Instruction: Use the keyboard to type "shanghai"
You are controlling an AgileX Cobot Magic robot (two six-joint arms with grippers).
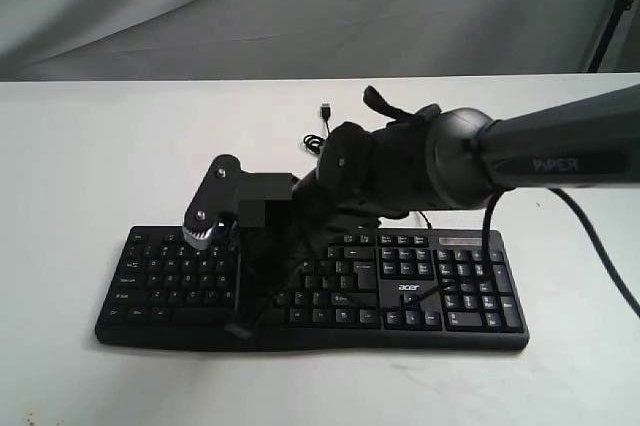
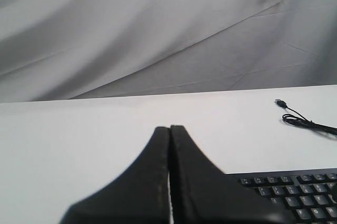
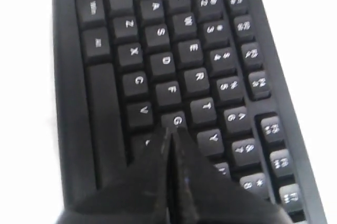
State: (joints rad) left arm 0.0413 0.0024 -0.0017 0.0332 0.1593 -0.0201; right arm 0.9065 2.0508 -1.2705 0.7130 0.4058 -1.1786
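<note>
Black keyboard lies toward the 6 o'clock edge of the white table in your exterior view. You can read the acer logo beside its number pad and the PiPER lettering on the right arm. The USB plug rests at the keyboard's 12 o'clock. Only your right wrist view makes the key letters legible: the right gripper has its fingers pressed together, with the tips at the G key. Your left gripper is likewise pressed together.

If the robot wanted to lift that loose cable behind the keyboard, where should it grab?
Pinch the cable just behind its plug, coming down from above: it lies flat, and that stretch runs straight while the rest is looped.
</note>
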